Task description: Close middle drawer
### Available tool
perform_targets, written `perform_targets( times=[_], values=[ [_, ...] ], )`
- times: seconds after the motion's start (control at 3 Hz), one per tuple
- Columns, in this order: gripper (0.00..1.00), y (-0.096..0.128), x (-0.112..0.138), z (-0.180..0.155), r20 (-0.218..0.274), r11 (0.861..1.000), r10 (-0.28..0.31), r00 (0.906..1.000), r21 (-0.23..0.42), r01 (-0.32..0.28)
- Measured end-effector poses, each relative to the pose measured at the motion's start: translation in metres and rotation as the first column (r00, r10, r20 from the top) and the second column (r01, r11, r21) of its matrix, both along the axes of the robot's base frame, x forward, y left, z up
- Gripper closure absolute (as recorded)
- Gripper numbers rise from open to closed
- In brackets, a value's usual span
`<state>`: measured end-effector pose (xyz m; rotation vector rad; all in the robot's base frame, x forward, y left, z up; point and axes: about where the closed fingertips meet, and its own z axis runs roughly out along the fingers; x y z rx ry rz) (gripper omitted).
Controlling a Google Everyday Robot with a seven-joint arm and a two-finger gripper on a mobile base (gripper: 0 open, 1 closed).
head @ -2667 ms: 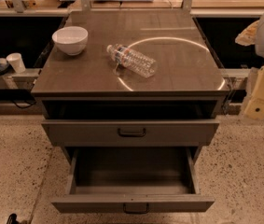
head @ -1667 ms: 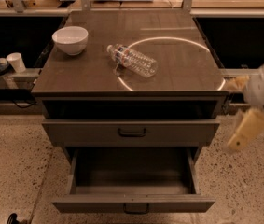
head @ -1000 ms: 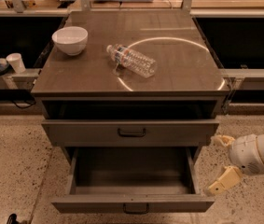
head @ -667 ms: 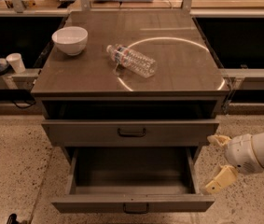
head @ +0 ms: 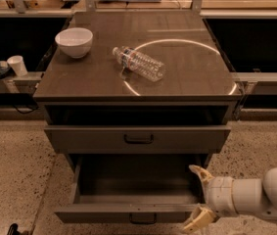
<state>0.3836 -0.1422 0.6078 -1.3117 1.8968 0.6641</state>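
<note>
The middle drawer [head: 128, 213] of the grey-brown cabinet is pulled far out. Its deep box is empty, and its low flat front with a small dark pull sits at the bottom of the camera view. My gripper [head: 199, 196] is at the drawer's right front corner, pointing left. It is open, with one cream fingertip [head: 200, 172] over the drawer's right side and the other by the front's right end. It holds nothing. Above, the taller top drawer [head: 138, 139] with the larger handle stands slightly out. The third drawer is out of view.
On the cabinet top [head: 187, 67] are a white bowl [head: 74, 41] at the back left and a clear plastic bottle [head: 139, 63] lying on its side. A paper cup [head: 17, 65] stands on a ledge to the left. The floor is speckled.
My arm has come down from the upper right, beside the cabinet top, to the lower right. It then moved left up to the open drawer's right front corner. The drawers have not moved.
</note>
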Motion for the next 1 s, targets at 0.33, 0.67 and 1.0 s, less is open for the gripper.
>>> perform_targets(
  times=[0.33,0.67,1.0],
  values=[
    [0.0,0.026,0.019,0.008,0.116,0.999,0.042,0.9924,-0.008,-0.041],
    [0.0,0.027,0.02,0.0,0.095,0.997,0.053,0.9941,-0.053,-0.048],
    [0.19,0.015,0.016,-0.026,0.052,0.985,0.113,0.9922,-0.14,-0.105]
  ],
)
